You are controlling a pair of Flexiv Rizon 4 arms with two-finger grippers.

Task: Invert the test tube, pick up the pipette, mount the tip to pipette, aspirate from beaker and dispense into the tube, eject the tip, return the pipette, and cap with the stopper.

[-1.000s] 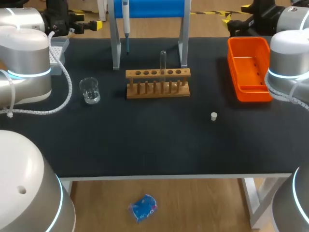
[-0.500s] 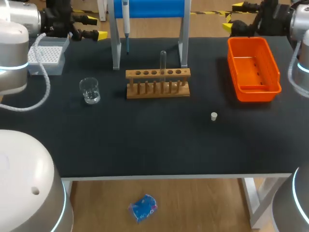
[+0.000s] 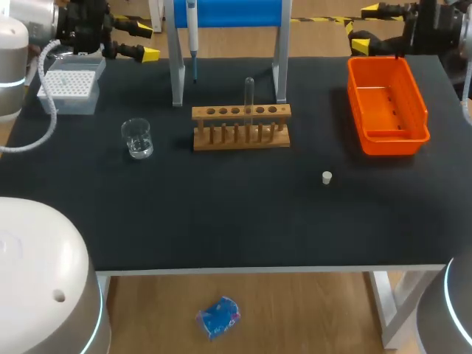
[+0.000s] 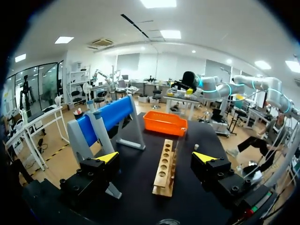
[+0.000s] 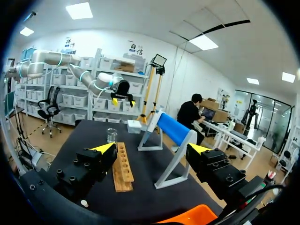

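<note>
A clear test tube (image 3: 249,94) stands in the wooden rack (image 3: 241,127) mid-table. The pipette (image 3: 192,33) hangs on the blue stand (image 3: 227,11) behind it. A glass beaker (image 3: 137,138) sits left of the rack, and a small white stopper (image 3: 327,177) lies to its right front. My left gripper (image 3: 146,42) hovers open at the far left corner, above the tip box (image 3: 71,85). My right gripper (image 3: 366,28) hovers open at the far right, over the orange bin's back end. From the left gripper (image 4: 156,157) the rack (image 4: 164,166) lies ahead; from the right gripper (image 5: 151,148) the rack (image 5: 123,166) and beaker (image 5: 111,136) show ahead.
An orange bin (image 3: 387,103) stands at the right rear of the black table (image 3: 236,221). The stand's grey legs (image 3: 177,66) flank the rack's back side.
Both arms have swung outward and back toward the table's far corners, uncovering the tip box and the orange bin. Both grippers stayed open; the objects on the table have not moved.
</note>
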